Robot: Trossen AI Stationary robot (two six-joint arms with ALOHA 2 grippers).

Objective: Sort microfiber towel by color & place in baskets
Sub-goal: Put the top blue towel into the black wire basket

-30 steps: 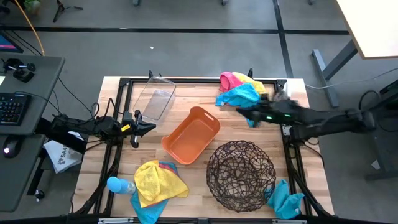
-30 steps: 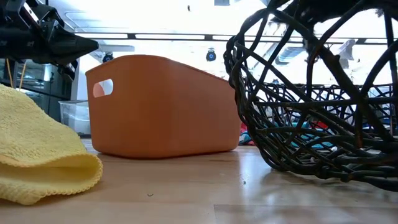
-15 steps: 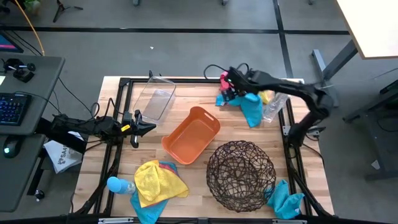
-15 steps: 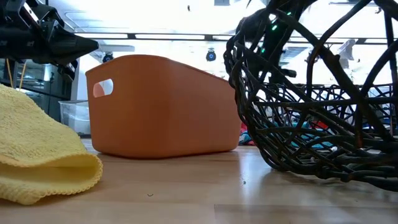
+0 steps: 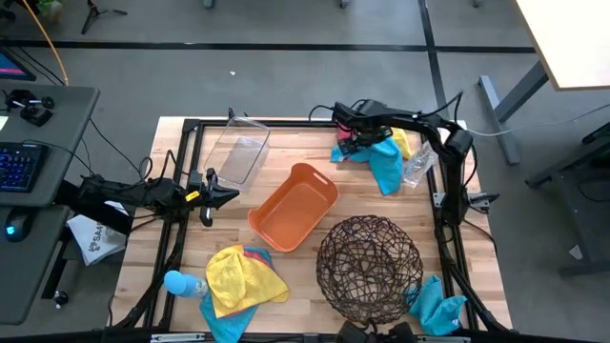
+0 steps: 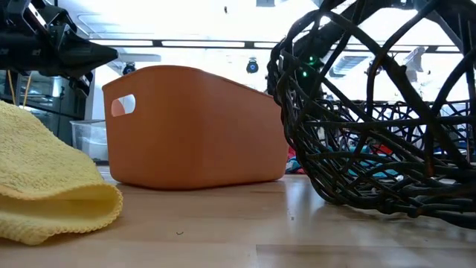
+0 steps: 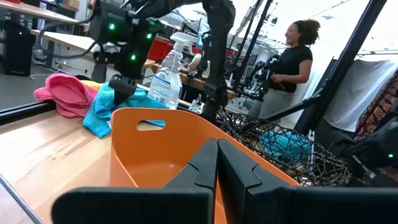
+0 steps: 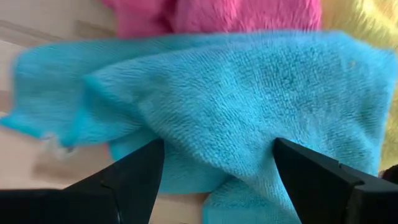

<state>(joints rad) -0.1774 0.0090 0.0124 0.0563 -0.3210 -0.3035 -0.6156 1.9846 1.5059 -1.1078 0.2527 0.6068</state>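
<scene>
At the table's far right lies a pile of microfiber towels: pink point(image 5: 350, 121), sky blue point(image 5: 383, 160) and yellow point(image 5: 407, 143). My right gripper point(image 5: 355, 136) is over this pile, open, its fingers on either side of a fold of the blue towel point(image 8: 217, 106). My left gripper point(image 5: 224, 193) waits shut at the table's left, pointing at the orange tub point(image 5: 294, 206). The clear bin point(image 5: 238, 152) lies at the far left and the wire basket point(image 5: 369, 267) stands near right. A second pile, topped by a yellow towel point(image 5: 243, 274), lies near left. My right gripper comes at the blue towel from above. One finger point(image 8: 134, 177) stands at each side of a raised fold point(image 8: 211, 143) that rests on the pile. Whether the fingers touch the cloth I cannot tell.
A clear bottle point(image 5: 417, 164) stands beside the far pile. A blue bottle point(image 5: 181, 284) lies by the near-left pile. Another blue towel point(image 5: 438, 307) lies at the near right corner. A black frame point(image 5: 187, 181) edges the table. A person point(image 7: 289, 62) stands beyond the table.
My right arm has swung from the table's right side toward the far edge and left, and its gripper now sits over the far pile's left end. The blue towel still trails toward the near edge.
</scene>
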